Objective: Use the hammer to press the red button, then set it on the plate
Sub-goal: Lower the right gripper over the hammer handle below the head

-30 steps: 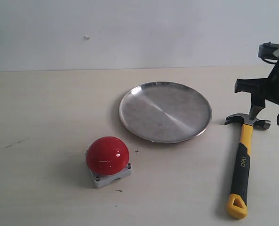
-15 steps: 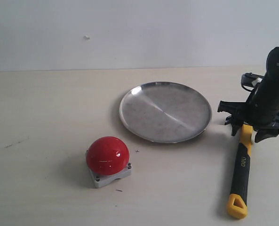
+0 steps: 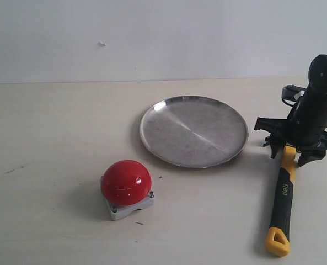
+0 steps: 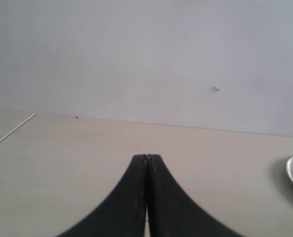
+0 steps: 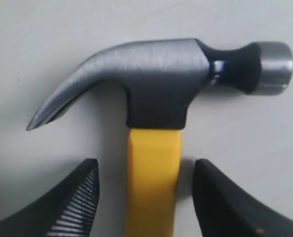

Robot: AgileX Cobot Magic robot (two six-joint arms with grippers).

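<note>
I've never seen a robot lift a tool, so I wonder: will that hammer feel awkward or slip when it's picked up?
It looks rigid, so the hammer should not flop. Its steel head seems the heavy end; the open right gripper straddles the yellow handle just below it, so tipping is probably mild. The ribbed fingers may limit slipping.

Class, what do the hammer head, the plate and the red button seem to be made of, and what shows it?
The hammer head looks like steel: grey, with fine brushed lines, darker at the neck. The plate seems stainless steel, shiny, with streaks of glare. The red button is probably glossy plastic, judging by small sharp highlights.
</note>
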